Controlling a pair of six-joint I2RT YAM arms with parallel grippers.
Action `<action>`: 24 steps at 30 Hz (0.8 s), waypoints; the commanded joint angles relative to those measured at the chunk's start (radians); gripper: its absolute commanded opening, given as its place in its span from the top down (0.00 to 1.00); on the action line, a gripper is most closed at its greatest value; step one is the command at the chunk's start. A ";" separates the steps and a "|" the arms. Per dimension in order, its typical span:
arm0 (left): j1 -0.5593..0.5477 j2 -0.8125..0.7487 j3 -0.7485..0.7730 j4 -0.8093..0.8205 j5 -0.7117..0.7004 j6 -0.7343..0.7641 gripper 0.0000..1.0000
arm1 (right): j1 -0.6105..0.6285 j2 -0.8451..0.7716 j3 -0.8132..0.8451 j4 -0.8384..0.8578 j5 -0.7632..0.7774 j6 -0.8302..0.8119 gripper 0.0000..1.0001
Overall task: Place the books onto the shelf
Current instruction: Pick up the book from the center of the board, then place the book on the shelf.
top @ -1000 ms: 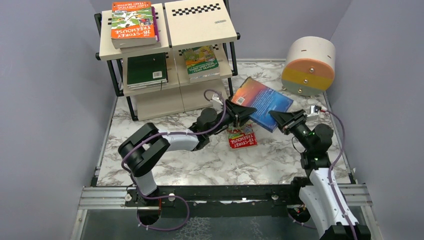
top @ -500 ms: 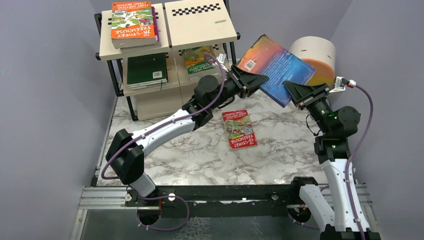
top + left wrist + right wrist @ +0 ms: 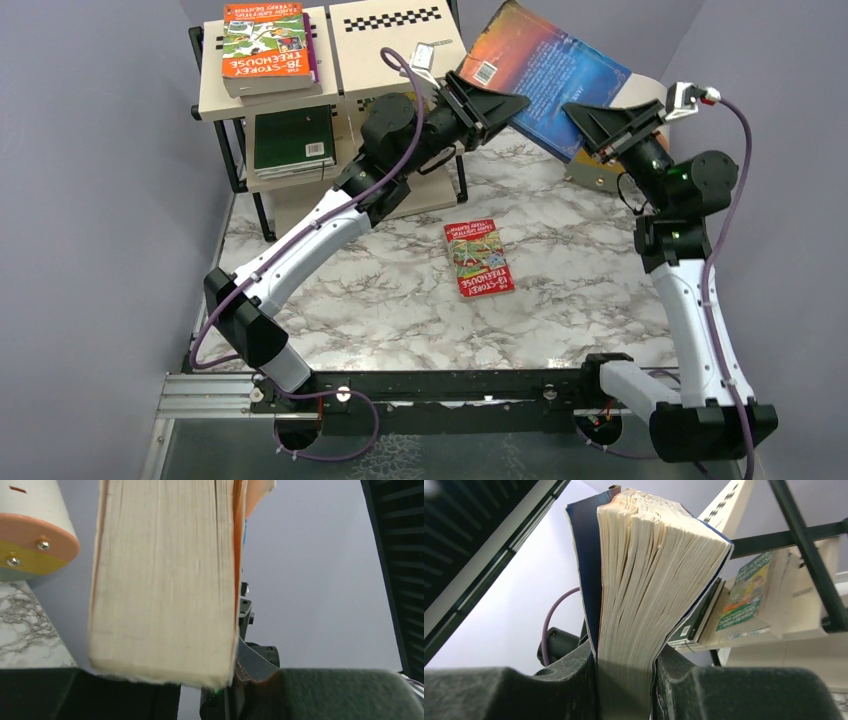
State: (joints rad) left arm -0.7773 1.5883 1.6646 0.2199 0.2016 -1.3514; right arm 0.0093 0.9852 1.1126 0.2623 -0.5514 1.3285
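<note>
Your thick paperback with the blue and orange cover [image 3: 560, 70] hangs tilted in the air, well above the white marble-patterned desk [image 3: 380, 300]. It sits just right of the top tier of the three-tier rack with a black metal frame and pale beige boards [image 3: 400, 50].

Your left fingers [image 3: 495, 103] pinch its lower left corner, near the barcode. Your right fingers [image 3: 600, 122] pinch its lower right edge. In the right wrist view, the cream page block [image 3: 644, 590] is wedged tight between the two dark pads.

On the rack, an orange and green cartoon paperback [image 3: 265, 45] lies flat on the top left board. A dark green book [image 3: 292, 140] lies on the middle left board, and a green-covered cartoon book [image 3: 744, 595] on the middle right.

A small red cartoon paperback [image 3: 478, 257] lies flat near the middle of the desk, between the two arms.

The round beige and orange drum [image 3: 30, 535] stands behind the raised paperback, mostly hidden from above.
</note>
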 commanded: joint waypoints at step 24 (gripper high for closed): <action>0.301 0.074 0.342 -0.200 0.236 0.045 0.61 | 0.097 0.562 0.616 0.154 0.062 0.070 0.99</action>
State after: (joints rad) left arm -0.4854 1.6890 2.0083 0.0265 0.3965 -1.3323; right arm 0.0860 1.5490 1.6688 0.2504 -0.5728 1.3708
